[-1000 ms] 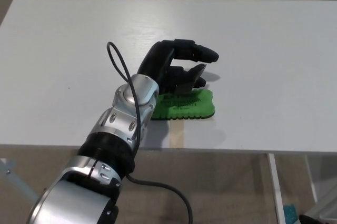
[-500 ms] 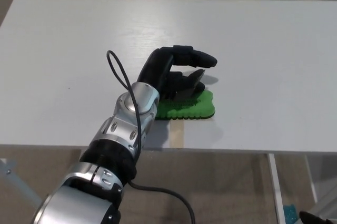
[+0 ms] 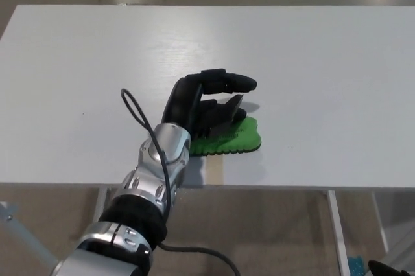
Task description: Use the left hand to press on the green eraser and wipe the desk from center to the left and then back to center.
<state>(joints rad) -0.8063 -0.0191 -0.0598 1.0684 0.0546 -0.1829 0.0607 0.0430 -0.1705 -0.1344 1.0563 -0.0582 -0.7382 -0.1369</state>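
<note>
A flat green eraser [image 3: 235, 138] with scalloped edges lies near the front edge of the white desk [image 3: 311, 62], about at its middle. My left hand [image 3: 206, 104] rests on top of the eraser's left part, its black fingers [image 3: 230, 83] stretched out to the right with a gap between them, not wrapped around the eraser. The silver forearm [image 3: 152, 172] comes up from the lower left. A black fingertip of my right hand shows at the bottom right corner.
The desk's front edge [image 3: 292, 187] runs just below the eraser. A black cable [image 3: 139, 117] loops up from the wrist over the desk. Tan floor shows beyond and below the desk.
My left hand has come down onto the eraser and covers more of it. The whole picture has shifted slightly down and left, so the camera moved.
</note>
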